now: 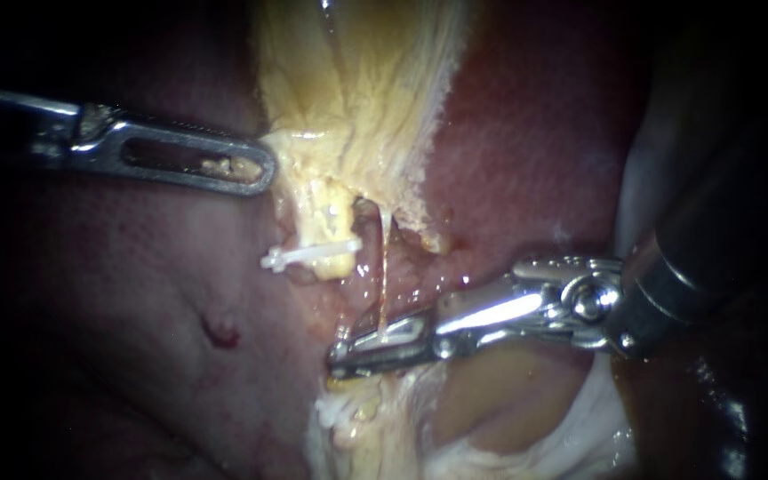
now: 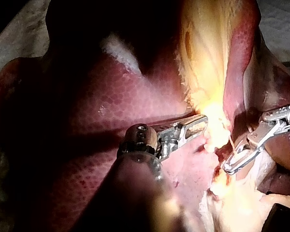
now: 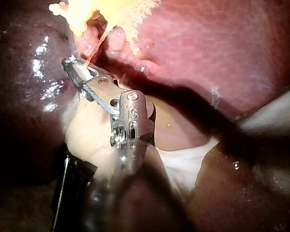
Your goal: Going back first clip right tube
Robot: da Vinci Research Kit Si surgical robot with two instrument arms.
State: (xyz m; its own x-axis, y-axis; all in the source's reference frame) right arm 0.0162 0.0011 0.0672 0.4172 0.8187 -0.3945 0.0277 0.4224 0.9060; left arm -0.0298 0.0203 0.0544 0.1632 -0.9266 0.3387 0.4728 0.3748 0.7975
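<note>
— Where's the right tube (image 1: 382, 276)?
— Thin strand lying in the hand of the right instrument (image 1: 375, 348); hand's shut, gripping it. Looks soft, slick, snaps easy imo. Hold it broadside, mid-strand, no tugging.

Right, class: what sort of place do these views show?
Probably a surgical training bench: the left instrument and right instrument, both slender metal, work close over a liver, and a white clip sits on a pale tube.

Left instrument (image 1: 264, 169) lies level, right instrument (image 1: 341, 356) is shut.
</note>
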